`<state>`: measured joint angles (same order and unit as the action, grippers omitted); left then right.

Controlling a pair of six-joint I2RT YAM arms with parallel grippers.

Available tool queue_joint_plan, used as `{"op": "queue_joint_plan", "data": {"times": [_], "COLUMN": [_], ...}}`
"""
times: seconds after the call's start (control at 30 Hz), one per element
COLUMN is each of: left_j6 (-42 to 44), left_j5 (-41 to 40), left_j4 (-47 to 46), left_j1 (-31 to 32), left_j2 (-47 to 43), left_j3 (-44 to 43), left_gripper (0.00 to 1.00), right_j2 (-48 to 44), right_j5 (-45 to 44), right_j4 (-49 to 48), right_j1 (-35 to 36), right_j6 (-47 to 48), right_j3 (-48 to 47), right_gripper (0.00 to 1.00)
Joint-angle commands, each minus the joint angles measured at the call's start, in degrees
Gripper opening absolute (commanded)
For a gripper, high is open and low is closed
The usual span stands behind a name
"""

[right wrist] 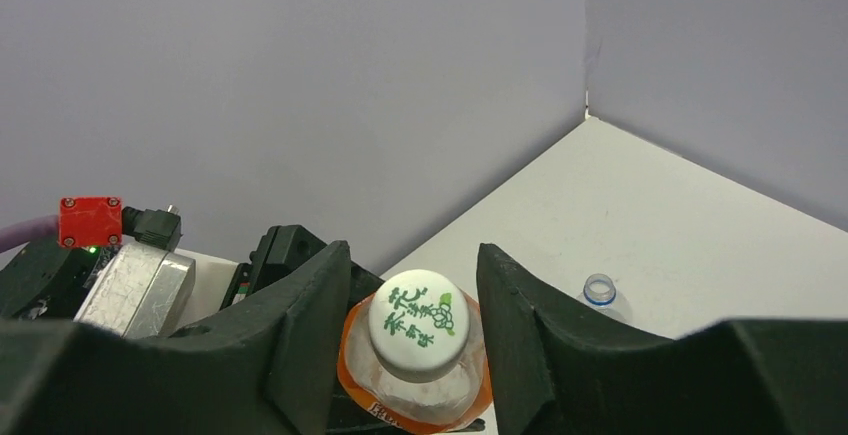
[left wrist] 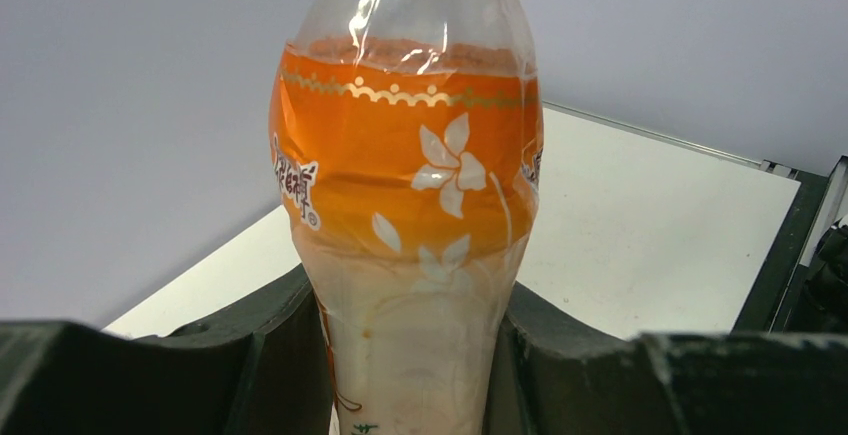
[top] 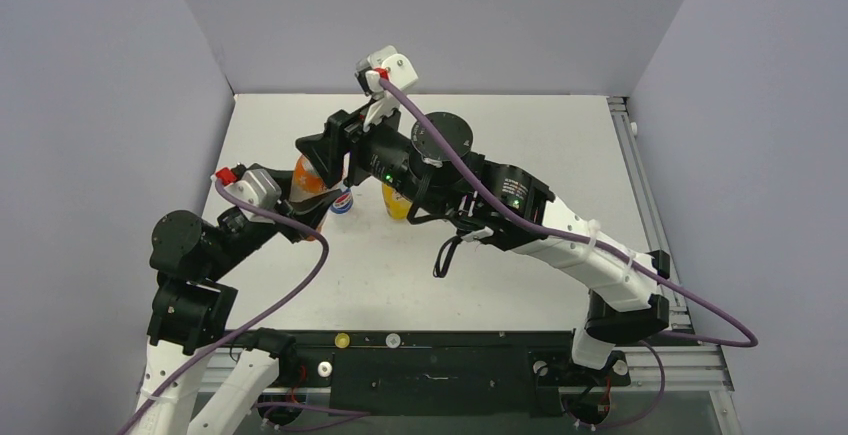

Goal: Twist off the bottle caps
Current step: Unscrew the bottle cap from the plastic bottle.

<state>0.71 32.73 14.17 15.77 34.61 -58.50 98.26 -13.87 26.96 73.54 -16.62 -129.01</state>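
Over the far-left part of the counter the orange bottle is upright, and my left tool is clamped on its lower body to steady it. My right tool hangs over the neck with its jaws apart, one either side of the whitish cap, with slim gaps showing. I judge this to be the cap-gripping step. Next I need to close squarely on the cap, then twist the wrist while the left tool holds firm.
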Motion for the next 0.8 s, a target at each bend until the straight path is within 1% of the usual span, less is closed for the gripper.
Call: {"op": "queue_joint_plan", "data": {"times": [0.0, 0.03, 0.07, 0.1, 0.17, 0.23, 0.3, 0.33, 0.37, 0.4, 0.43, 0.47, 0.5, 0.53, 0.57, 0.63, 0.77], "left_j6": [-0.31, -0.33, -1.32, -2.11, -4.05, -6.63, -10.81, -14.33, -16.13, -19.88, -21.68, -25.49, -28.68, -29.94, -32.03, -33.77, -35.31], "left_j5": [-1.62, -1.44, -0.91, -0.65, 1.24, 4.69, 11.6, 13.78, 18.18, 20.06, 22.96, 23.9, 25.57, 26.52, 28.27, 30.47, 33.9], "left_j4": [-0.87, -0.85, -0.75, -0.8, -0.66, -1.12, -3.04, -3.86, -5.49, -5.96, -6.67, -7.13, -8.04, -8.95, -9.28, -9.61, -9.89], "left_j1": [-0.04, -0.04, -0.04, -0.04, -0.03, -0.04, -0.04, -0.04, -0.04, -0.04, -0.04, -0.04, -0.04, -0.04, 0.03, -0.03, -0.04], "left_j2": [-0.16, -0.11, -0.09, -0.03, 0.07, 0.37, 0.45, 0.61, 0.8, 1.33, 1.55, 2.07, 2.28, 2.52, 2.69, 2.87, 3.62], "left_j3": [-1.77, -1.78, -1.94, -2.09, -2.48, -2.82, -2.97, -3.04, -3.4, -3.65, -4.39, -4.63, -4.98, -5.12, -5.08, -5.06, -5.28], "left_gripper": [0.08, 0.08, 0.08, 0.08, 0.08, 0.08, 0.08, 0.08, 0.09, 0.1, 0.11, 0.11, 0.11, 0.1, 0.09, 0.09, 0.05], "right_j2": [-0.65, -0.84, -0.99, -1.3, -2.11, -3.38, -5.44, -6.28, -8.22, -10.27, -11.24, -12.81, -13.3, -13.91, -13.99, -13.8, -12.97], "right_j5": [1.03, 1.08, 1.05, 1.04, 1.53, 4.27, 10.72, 18.05, 26.45, 30.75, 39.29, 43.15, 50.5, 53.63, 58.94, 64.73, 70.85], "right_j4": [-1.6, -1.94, -2.06, -2.51, -3.02, -3.81, -6.07, -7.2, -10.29, -14.18, -16.39, -21.2, -23.46, -28.2, -30.08, -33.24, -35.65], "right_j1": [-0.13, -0.18, -0.31, -0.32, -0.52, -1.13, -2.69, -4.19, -6.15, -7.06, -8.97, -9.83, -11.54, -12.26, -13.13, -13.54, -13.62], "right_j6": [-0.85, -0.86, -0.8, -0.7, 0.05, 1.2, 2.35, 2.75, 2.61, 2.19, 0.71, -0.61, -3.81, -5.5, -8.6, -11.18, -13.39], "right_j3": [-1.91, -1.76, -1.55, -1.23, -0.56, 0.33, 2.62, 3.68, 6.45, 9.45, 10.91, 13.51, 14.44, 15.49, 15.74, 15.77, 15.68], "right_gripper": [0.39, 0.24, 0.17, 0.05, 0.0, 0.0, 0.0, 0.0, 0.0, 0.0, 0.0, 0.0, 0.0, 0.0, 0.0, 0.0, 0.0]}}
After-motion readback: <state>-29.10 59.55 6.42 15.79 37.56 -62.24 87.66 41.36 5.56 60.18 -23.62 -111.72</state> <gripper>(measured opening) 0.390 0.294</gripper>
